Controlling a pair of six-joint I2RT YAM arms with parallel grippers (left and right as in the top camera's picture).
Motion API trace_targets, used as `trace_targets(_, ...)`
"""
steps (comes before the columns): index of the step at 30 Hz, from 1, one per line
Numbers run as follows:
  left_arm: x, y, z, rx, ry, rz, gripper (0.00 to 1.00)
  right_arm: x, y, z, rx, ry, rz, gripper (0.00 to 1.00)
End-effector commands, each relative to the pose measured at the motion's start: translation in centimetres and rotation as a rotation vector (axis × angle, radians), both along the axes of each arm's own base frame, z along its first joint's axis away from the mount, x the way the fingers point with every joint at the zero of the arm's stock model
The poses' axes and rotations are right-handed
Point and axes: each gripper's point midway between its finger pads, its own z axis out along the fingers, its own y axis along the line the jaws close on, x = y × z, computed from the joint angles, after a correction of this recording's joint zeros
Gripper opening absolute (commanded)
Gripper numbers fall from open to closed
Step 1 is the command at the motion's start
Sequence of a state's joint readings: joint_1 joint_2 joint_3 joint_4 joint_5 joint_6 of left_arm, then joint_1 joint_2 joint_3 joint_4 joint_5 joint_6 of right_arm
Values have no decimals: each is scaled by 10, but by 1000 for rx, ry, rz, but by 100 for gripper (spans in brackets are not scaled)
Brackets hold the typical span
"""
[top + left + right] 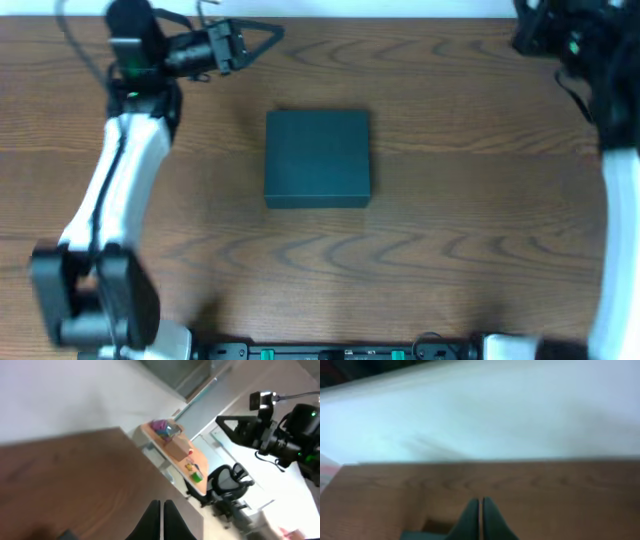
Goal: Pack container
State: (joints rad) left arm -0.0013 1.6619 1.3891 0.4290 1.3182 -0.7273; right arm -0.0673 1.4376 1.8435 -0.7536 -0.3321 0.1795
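Wooden table (450,250) fills the overhead view, and on it the container (318,158) lies with its flap closed, well apart from the left gripper (276,34), off to the side of where it points, and well apart from the right gripper (480,501) too. Both are clenched on nothing, so we judge that reaching in like this could merely shove the container over the smooth wood, or crush the flap instead of lifting it. Only the overhead shows the whole container; only the wrist views show us the jaws pressed together, and none shows anything to pack.
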Motion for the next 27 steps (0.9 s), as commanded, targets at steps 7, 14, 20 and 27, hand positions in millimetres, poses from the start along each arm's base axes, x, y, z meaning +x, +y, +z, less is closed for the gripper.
trace_targets(7,-84,37,90,77,-355,19,56,-109,6,49,-71,-196,8,78)
trace_targets(14,-131,64,115,140,-450,26,96,-158,9,51,-71,-194,9,99)
trace_targets(20,-152,59,127,154,-502,26,95,-179,11,15,-59,-39,13,99)
trace_targets(27,-158,51,126,151,-501,-17,95,-204,13,-36,-40,202,20,99)
